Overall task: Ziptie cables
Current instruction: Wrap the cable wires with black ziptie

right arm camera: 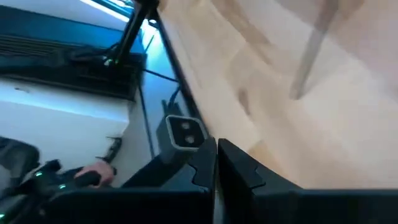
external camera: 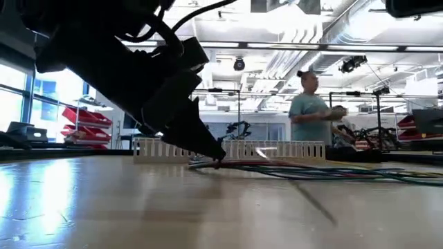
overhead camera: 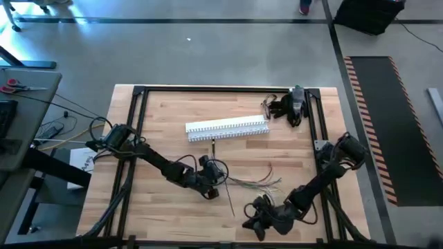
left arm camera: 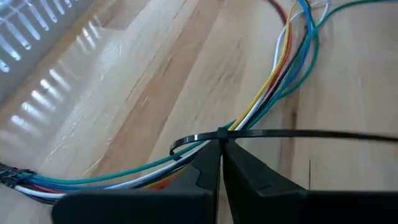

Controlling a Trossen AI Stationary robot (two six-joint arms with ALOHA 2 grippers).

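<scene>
On the table: one bundle of cables [overhead camera: 252, 182], one black zip tie [left arm camera: 292, 133], one white slotted channel [overhead camera: 227, 128]; two grippers, left [overhead camera: 211, 181] and right [overhead camera: 255, 220]; one person [external camera: 309, 111] beyond

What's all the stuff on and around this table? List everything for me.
cables: a few, green, blue, white, yellow, red, bunched on the table's near middle
zip tie: one, black, looped around the cables
slotted channel: one, white, table's far middle
dark gadget: one, black, far right corner
table: one, light wood, black frame
person: one, teal shirt, behind the table
left claw: shut, at the zip tie
right claw: shut, near front edge, just right of middle
</scene>
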